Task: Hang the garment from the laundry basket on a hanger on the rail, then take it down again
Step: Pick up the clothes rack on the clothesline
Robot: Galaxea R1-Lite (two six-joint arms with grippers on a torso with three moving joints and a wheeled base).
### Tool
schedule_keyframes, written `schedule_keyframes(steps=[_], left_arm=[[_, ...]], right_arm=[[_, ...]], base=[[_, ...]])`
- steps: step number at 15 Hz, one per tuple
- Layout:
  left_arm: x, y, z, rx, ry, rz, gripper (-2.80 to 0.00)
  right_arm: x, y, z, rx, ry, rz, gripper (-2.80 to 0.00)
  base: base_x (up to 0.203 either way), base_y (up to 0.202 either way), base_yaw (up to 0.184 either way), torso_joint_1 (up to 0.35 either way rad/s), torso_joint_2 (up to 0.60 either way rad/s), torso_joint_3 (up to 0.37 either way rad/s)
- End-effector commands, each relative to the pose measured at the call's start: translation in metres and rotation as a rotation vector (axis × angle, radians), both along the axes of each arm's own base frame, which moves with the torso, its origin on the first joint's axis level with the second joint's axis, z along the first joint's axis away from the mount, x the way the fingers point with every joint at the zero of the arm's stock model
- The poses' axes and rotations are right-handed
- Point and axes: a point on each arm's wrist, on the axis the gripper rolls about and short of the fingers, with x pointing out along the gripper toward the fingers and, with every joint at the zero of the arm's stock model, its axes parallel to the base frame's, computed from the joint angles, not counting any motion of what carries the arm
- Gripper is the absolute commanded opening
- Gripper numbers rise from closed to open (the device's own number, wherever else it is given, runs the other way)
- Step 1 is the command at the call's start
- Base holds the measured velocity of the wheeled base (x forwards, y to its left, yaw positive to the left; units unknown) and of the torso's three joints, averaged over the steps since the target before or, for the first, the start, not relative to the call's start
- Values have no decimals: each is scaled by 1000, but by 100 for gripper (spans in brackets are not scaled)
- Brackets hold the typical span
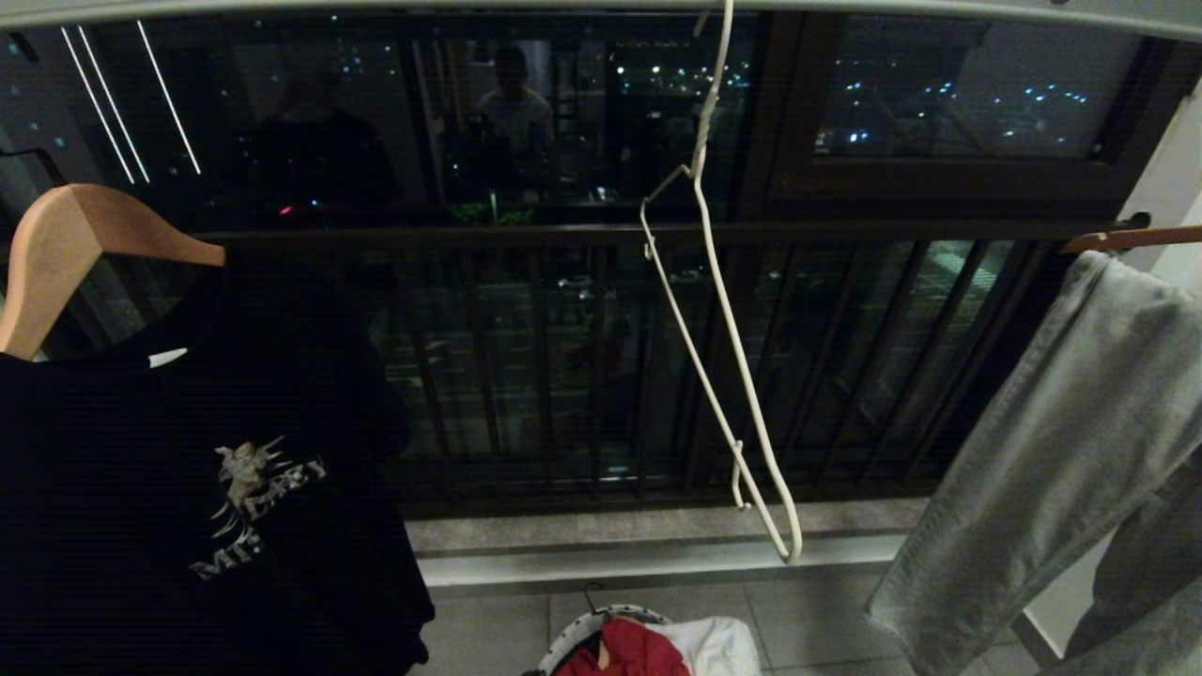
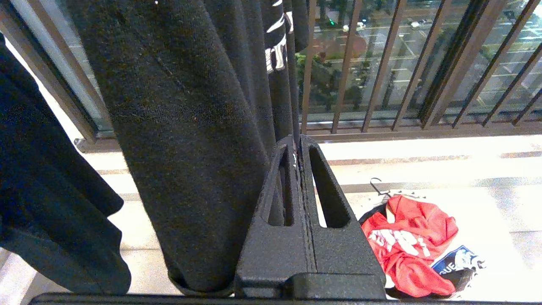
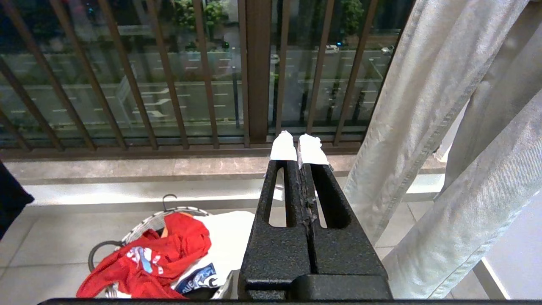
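Far left: black T-shirt (image 1: 207, 488) on wooden hanger (image 1: 66, 253). Left gripper (image 2: 297, 146) pressed closed, empty, just beside that shirt's fabric. Centre: white wire hanger (image 1: 723, 357) hangs tilted from grey rail (image 1: 376, 7), bare. Below it on floor, laundry basket (image 3: 139, 226) w/ red garment (image 3: 156, 258) crumpled on top of white T-shirt (image 3: 228, 237). Right gripper (image 3: 299, 148) closed tight, empty, near grey trousers (image 1: 1061, 451) at far right.
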Motion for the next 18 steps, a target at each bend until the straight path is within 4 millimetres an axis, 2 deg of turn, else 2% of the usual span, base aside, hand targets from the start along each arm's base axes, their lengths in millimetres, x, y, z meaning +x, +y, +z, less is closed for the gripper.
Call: schedule_keyframes(steps=[1, 15, 17, 18], left_arm=[[0, 0, 0, 0, 0, 1, -280], [0, 0, 0, 0, 0, 1, -280], [0, 0, 0, -1, 0, 1, -280], [0, 0, 0, 0, 0, 1, -280]], right_arm=[[0, 0, 0, 24, -4, -9, -280], [0, 0, 0, 28, 2, -10, -280], [-2, 0, 6, 11, 2, -4, -280], [-3, 0, 18, 11, -3, 9, -280]], base=[[0, 0, 0, 0, 0, 0], [0, 0, 0, 0, 0, 0], [0, 0, 0, 0, 0, 0], [0, 0, 0, 0, 0, 0]])
